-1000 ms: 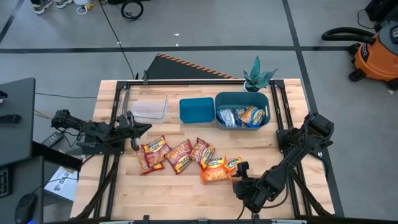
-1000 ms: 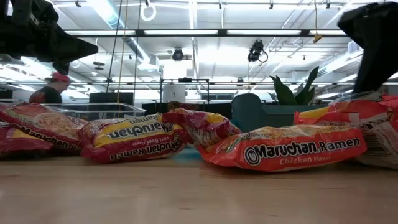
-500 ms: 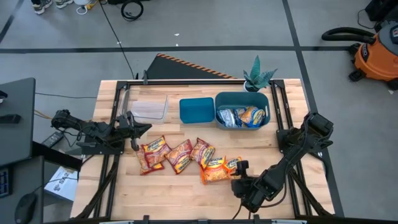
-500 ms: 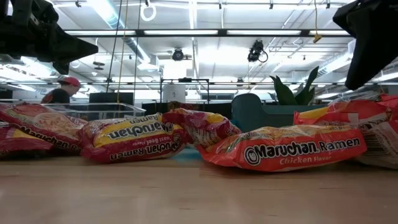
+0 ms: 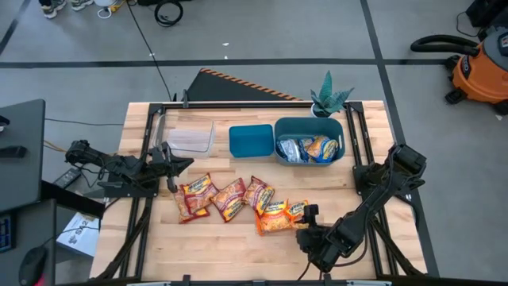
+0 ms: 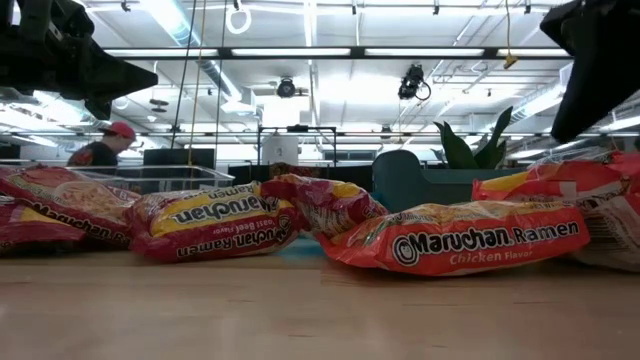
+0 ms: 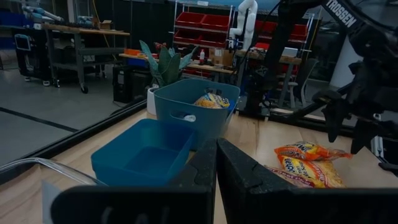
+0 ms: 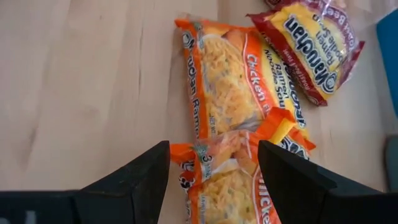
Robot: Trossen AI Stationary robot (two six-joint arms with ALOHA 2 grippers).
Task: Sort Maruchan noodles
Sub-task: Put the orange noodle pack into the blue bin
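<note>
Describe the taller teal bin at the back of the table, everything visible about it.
The taller teal bin is a rounded-corner plastic tub with a slot handle in its wall, standing upright at the table's back, right of centre. Several noodle packets, blue-and-white and orange, lie loosely inside it. Its left wall appears to touch the shallow teal bin; a potted plant stands just behind it. Neither gripper is near it.

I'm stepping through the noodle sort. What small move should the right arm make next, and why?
Probably lower the right gripper straight down: its jaws stand open directly above the nearer orange chicken packet, which rests with its edge on the other orange chicken packet, not yet gripped.
</note>
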